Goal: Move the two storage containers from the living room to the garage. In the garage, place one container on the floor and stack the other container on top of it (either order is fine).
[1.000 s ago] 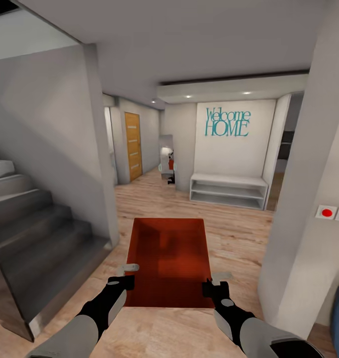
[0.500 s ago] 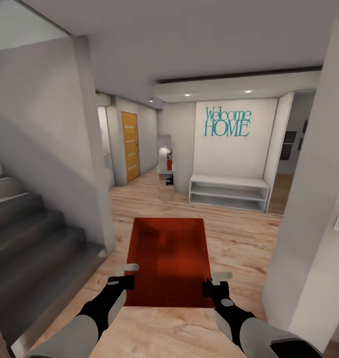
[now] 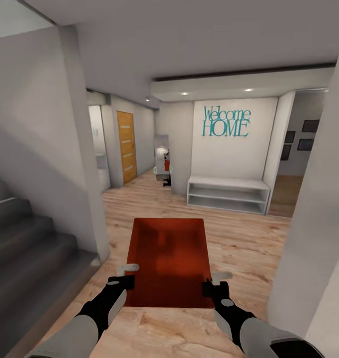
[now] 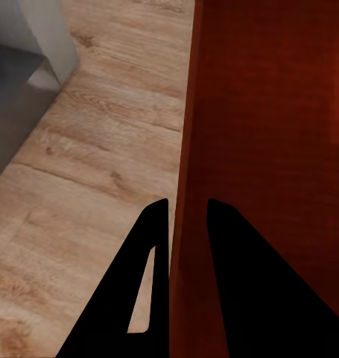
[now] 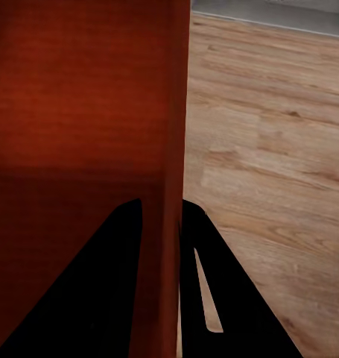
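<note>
An orange-red storage container (image 3: 168,261) hangs level in front of me above a light wood plank floor. My left gripper (image 3: 127,279) is shut on its left wall near the close corner, and my right gripper (image 3: 212,284) is shut on its right wall. In the left wrist view the thin wall (image 4: 185,149) runs between the two black fingers (image 4: 150,246). The right wrist view shows the same: the wall (image 5: 173,142) is clamped between the dark fingers (image 5: 191,246). I am in a hallway, not the garage.
Grey stairs (image 3: 25,238) and a white wall corner (image 3: 85,174) stand at the left. A white pillar (image 3: 313,209) rises close at the right. Ahead are a low white shelf bench (image 3: 228,195) under a "Welcome HOME" wall and an orange wooden door (image 3: 126,146) down the corridor.
The whole view has shifted: I have rolled forward and turned, so the stairs slid left and the red wall switches left the picture. Both grippers keep the same hold on the container.
</note>
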Robot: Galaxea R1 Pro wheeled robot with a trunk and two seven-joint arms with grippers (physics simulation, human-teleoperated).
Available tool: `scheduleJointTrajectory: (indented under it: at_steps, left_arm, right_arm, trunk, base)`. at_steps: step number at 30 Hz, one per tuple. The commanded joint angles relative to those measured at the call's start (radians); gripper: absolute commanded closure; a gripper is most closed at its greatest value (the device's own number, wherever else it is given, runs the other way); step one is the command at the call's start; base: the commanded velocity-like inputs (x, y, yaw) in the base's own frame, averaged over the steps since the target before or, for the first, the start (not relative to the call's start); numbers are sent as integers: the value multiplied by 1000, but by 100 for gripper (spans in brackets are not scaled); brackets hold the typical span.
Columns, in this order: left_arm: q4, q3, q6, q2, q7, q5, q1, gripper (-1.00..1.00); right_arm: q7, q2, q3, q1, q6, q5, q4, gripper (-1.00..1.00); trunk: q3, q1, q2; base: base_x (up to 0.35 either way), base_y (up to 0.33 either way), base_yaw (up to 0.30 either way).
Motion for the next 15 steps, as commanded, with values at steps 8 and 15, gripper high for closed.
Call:
scheduleJointTrajectory:
  at_steps: [8,15]
  left_arm:
    - [-5,37,-69,1,28,-18,-1,100]
    - [-4,37,-69,1,28,-18,-1,100]
  right_arm:
    - [9,1,-51,0,2,14,1,100]
    - [9,1,-51,0,1,14,0,100]
  trunk:
    - [0,1,-1]
    - [0,1,-1]
  base:
    - [322,0,0]
    - [322,0,0]
